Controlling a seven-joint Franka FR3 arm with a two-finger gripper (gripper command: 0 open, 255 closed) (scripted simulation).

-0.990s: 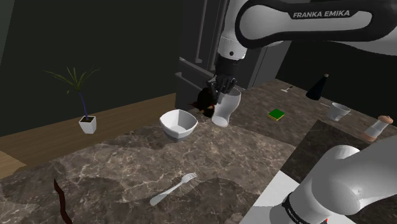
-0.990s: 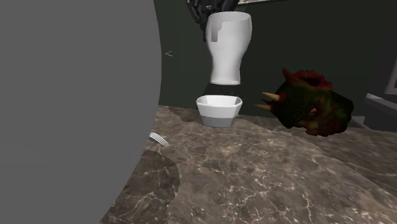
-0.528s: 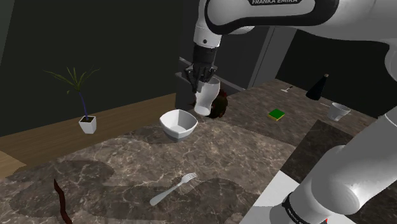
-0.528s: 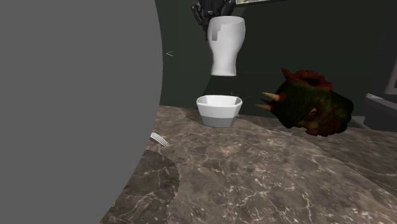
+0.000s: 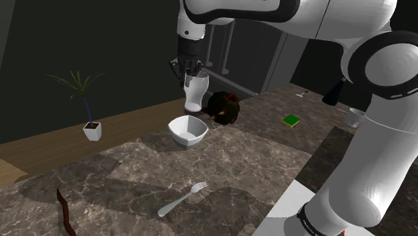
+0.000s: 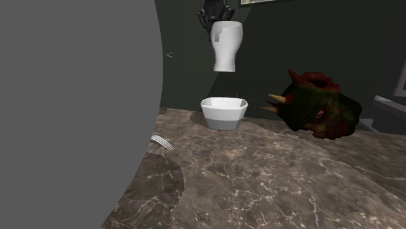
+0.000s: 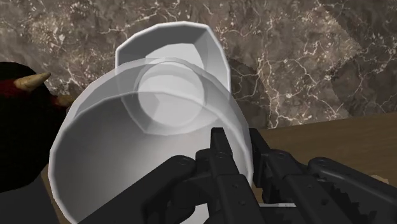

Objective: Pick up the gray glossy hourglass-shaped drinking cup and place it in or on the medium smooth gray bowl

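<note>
One dark marbled tabletop point(image 5: 134, 174) carries bowl point(image 5: 187, 130), fork point(image 5: 182, 198), horned toy head point(image 5: 224, 107) and green sponge point(image 5: 291, 121). Wood floor point(image 5: 40, 144) lies beyond it with a potted plant point(image 5: 87, 110); dark walls and a grey cabinet point(image 5: 254, 60) stand behind. Claw point(image 5: 190, 72) is clamped on the cup point(image 5: 195, 92) rim, one finger inside, one outside. Cup hangs upright in the air over the bowl, not touching it. Versus a second ago: cup is higher and further to the shoulder view's left, clear of the toy head; bowl and fork are unmoved.
</note>
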